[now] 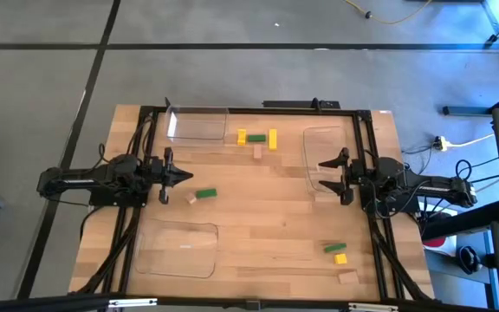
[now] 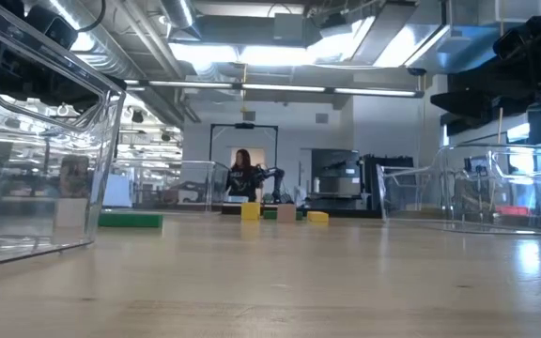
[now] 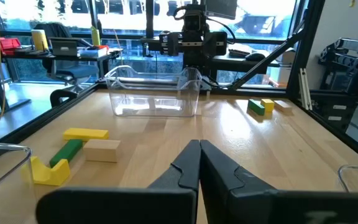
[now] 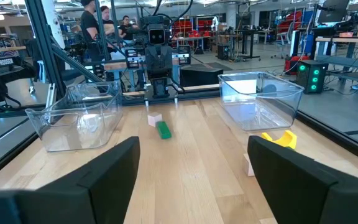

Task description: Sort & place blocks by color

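Small wooden blocks lie flat on the table in three groups. At the far middle are two yellow blocks (image 1: pixel 242 136) (image 1: pixel 273 139), a green one (image 1: pixel 256 138) and a tan one (image 1: pixel 257 152). A green block (image 1: pixel 205 194) and a tan piece (image 1: pixel 191 198) lie just ahead of my left gripper (image 1: pixel 184 176). That gripper is shut and empty and hovers left of centre; its shut fingers also show in the left wrist view (image 3: pixel 199 155). A green block (image 1: pixel 334 249), a yellow one (image 1: pixel 340 258) and a tan one (image 1: pixel 346 276) lie near the front right. My right gripper (image 1: pixel 329 172) is open and empty over the right tray; it also shows in the right wrist view (image 4: pixel 191 168).
Three clear plastic trays stand on the table: one at the far left (image 1: pixel 197 124), one at the right (image 1: pixel 321 143) under my right gripper, and one at the near left (image 1: pixel 176 249). A black frame (image 1: pixel 145 130) runs along the table's sides. People stand in the room beyond.
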